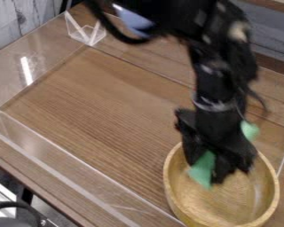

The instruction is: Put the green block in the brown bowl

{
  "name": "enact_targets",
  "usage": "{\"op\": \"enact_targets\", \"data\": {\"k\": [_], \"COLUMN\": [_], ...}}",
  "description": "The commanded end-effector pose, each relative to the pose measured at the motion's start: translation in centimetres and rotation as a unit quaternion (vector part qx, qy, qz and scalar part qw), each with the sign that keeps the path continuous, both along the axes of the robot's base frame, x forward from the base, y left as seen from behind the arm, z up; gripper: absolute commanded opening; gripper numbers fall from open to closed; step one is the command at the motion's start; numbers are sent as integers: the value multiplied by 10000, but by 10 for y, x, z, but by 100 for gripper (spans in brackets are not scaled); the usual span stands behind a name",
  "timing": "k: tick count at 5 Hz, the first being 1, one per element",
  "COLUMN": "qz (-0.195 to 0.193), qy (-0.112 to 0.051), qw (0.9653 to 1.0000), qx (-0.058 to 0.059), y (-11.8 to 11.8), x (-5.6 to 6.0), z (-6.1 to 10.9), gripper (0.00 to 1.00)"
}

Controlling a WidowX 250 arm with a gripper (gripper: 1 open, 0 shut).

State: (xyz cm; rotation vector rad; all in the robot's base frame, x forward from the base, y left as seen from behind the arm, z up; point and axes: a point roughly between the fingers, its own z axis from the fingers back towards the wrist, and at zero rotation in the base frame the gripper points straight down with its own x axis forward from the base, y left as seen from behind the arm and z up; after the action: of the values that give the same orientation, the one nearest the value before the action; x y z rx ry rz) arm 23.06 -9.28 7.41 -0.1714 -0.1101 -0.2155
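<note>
Gripper (216, 166), pointing down at lower right of frame, grasps green block (204, 169) between jaws. Block hangs over left part of bowl (261, 215), long axis slanting from front left to back right, at about rim height. Release drops it straight inside.

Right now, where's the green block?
In the camera view, lower right: the green block sits between the gripper's fingers, over the left part of the brown bowl, its far end reaching past the back rim.
</note>
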Motion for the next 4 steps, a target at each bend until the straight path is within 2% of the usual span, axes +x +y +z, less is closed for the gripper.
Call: {"op": "enact_targets", "data": {"k": [1,3,4], "qz": [116,-78,-66], "qy": [-167,-106,-57], "qw": [9998,9999,10000], "qx": [-9,-45,-19], "y": [22,-26,-27], "x": [7,2,4], "z": [4,-14,-21], "gripper": [0,0,0]}}
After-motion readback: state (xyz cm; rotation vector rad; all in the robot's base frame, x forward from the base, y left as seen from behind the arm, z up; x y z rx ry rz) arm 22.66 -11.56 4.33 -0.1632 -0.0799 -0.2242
